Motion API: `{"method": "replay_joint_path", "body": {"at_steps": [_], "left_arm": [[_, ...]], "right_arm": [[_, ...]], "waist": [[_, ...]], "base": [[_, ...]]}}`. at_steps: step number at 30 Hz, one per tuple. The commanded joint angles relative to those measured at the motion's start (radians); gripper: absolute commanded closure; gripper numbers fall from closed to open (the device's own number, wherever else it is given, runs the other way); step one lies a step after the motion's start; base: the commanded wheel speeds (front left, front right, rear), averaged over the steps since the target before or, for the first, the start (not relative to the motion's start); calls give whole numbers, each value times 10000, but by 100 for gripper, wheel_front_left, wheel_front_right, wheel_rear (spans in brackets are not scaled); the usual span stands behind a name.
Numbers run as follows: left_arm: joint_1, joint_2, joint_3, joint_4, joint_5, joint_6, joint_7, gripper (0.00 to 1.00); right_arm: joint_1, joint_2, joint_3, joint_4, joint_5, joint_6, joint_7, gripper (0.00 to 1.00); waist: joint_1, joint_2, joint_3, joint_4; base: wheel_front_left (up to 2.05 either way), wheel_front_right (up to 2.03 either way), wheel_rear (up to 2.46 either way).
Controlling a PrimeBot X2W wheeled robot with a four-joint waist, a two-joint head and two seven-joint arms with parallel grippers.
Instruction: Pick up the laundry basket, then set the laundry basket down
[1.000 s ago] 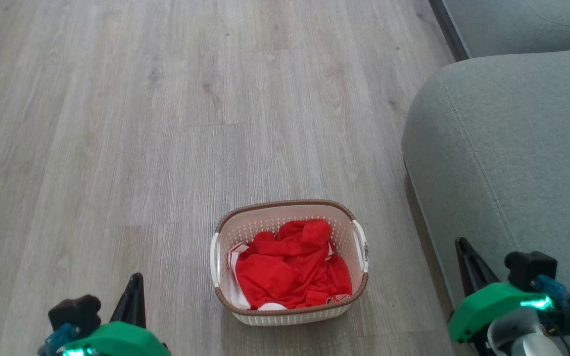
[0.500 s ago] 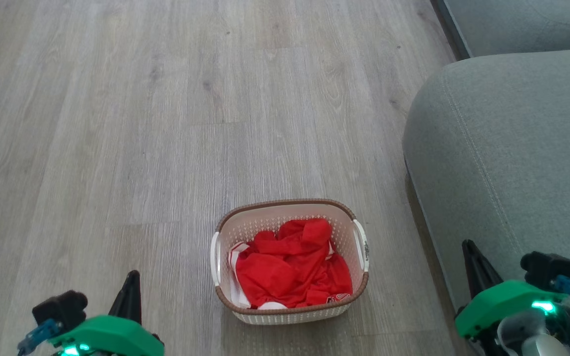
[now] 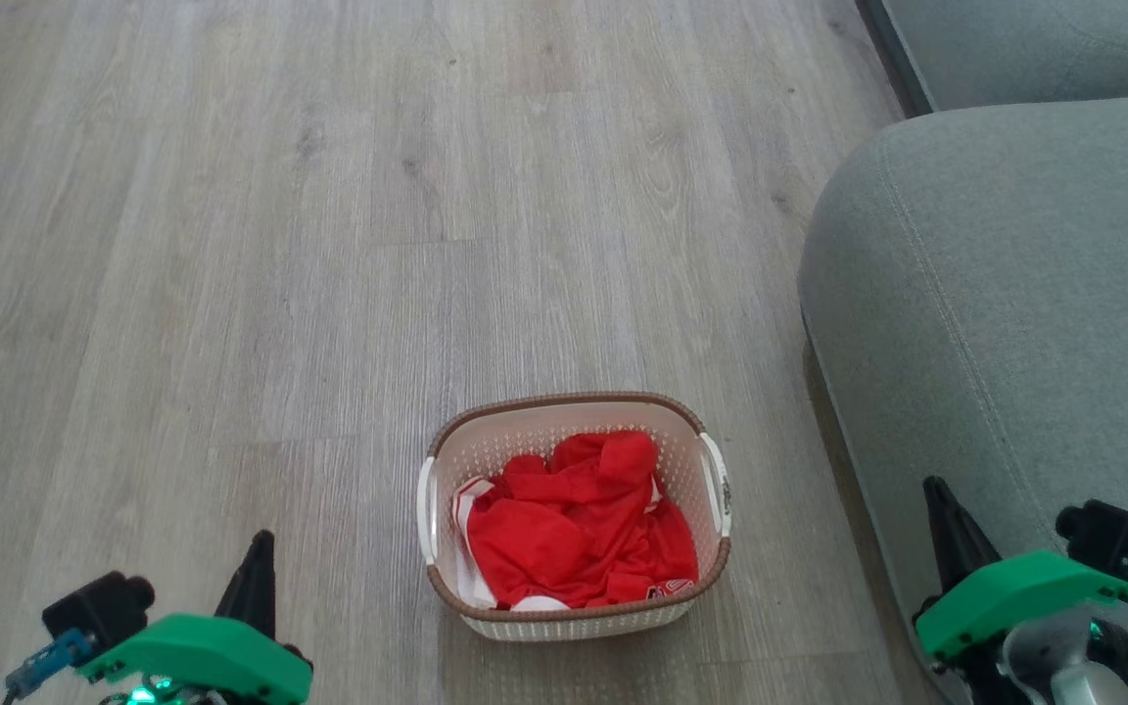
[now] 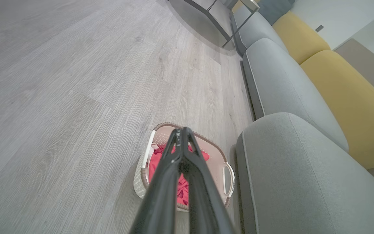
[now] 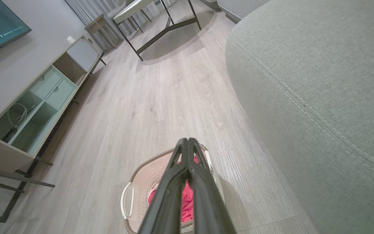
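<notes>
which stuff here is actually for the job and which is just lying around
For the job: basket on the floor; left tool and right tool, both shut, apart from it.
Just there: red cloth inside the basket; grey sofa; TV stand; table.

Head looks down, wrists share basket (image 3: 574, 627)

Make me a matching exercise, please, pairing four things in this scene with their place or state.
1. cream perforated plastic laundry basket
2. crumpled red cloth
3. grey fabric sofa
4. left claw, two long dark fingers

A. shut, lower left of head view
B. standing on the grey wood floor
C. lying inside the basket
D. right of the basket

Pairs: 1-B, 2-C, 3-D, 4-A.
</notes>
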Motion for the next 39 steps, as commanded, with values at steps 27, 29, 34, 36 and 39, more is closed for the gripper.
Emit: {"method": "replay_joint_path", "body": {"at_steps": [27, 29, 34, 36, 39], "left_arm": [[-1188, -174, 858, 244, -2869, -640, 394, 100], [-1232, -191, 906, 285, -3075, -683, 424, 100], [-1342, -236, 1025, 387, -3589, -789, 500, 100], [-1386, -253, 1073, 428, -3794, -832, 531, 100], [-1474, -290, 1170, 510, -4204, -917, 592, 100]], "right_arm": [[-837, 27, -339, -85, 3371, -32, 441, 100], [-854, 29, -362, -69, 3612, -33, 472, 100], [-896, 34, -422, -28, 4216, -35, 550, 100], [-912, 36, -445, -12, 4458, -36, 581, 100], [-945, 40, -492, 21, 4941, -38, 644, 100]], "waist": [[0, 0, 67, 35], [0, 0, 72, 38], [0, 0, 85, 44], [0, 0, 90, 47], [0, 0, 100, 52]], "base": [[0, 0, 0], [0, 0, 0], [0, 0, 0], [0, 0, 0], [0, 0, 0]]}}
